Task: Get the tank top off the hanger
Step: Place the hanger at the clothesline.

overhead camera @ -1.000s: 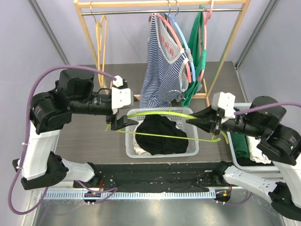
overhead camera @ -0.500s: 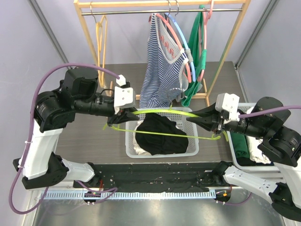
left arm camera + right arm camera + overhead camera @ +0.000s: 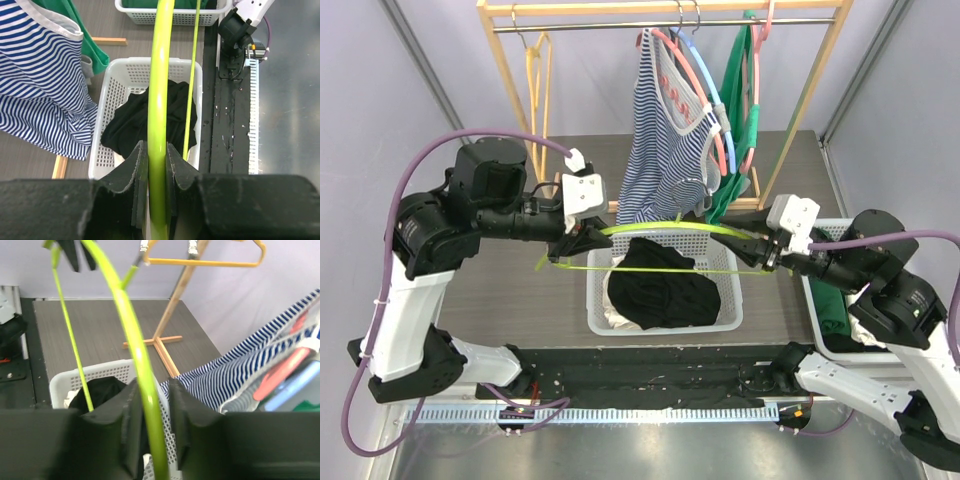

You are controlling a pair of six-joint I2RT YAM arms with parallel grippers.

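Tank top (image 3: 660, 290), black: lies heaped in the white basket (image 3: 665, 323), directly beneath the lime-green hanger (image 3: 665, 227). I cannot tell whether any fabric touches the hanger's lower bar.

My left gripper (image 3: 582, 243): pinched on the hanger's left end. My wrist view shows the thick green rod (image 3: 161, 75) squeezed between both jaws with no gap.

The hanger spans roughly level across the basket, above its rim, between my two grippers.

My right gripper (image 3: 752, 250): opening on the hanger's right end, with the rod (image 3: 131, 325) still between the jaws in that wrist view.

Behind, a blue-striped top (image 3: 655, 150) hangs from the wooden rack (image 3: 660, 6).
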